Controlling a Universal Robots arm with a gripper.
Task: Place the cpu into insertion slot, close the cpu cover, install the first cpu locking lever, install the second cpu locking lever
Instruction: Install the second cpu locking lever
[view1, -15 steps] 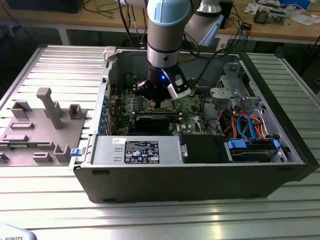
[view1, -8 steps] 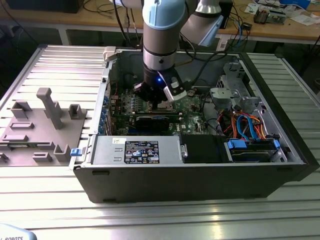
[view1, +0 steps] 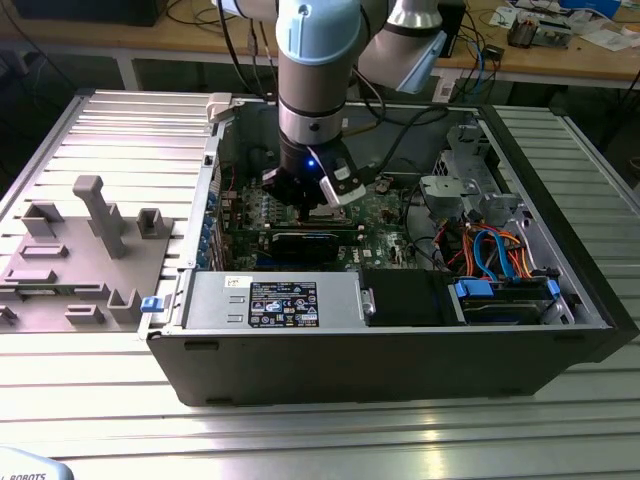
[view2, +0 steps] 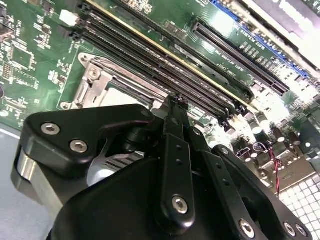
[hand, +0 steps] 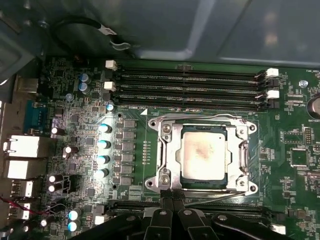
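Gripper fingertips pressing together, narrow, holding nothing, sitting at cpu cover edge; cpu lying seated beneath.

In the exterior view we cannot see the insertion slot, since the arm stands over that part of the motherboard. In the second wrist view the black pincer body covers most of the cpu cover. In the first wrist view the pincer is cut off by the picture's edge, and we cannot tell how the locking levers beside the cpu sit
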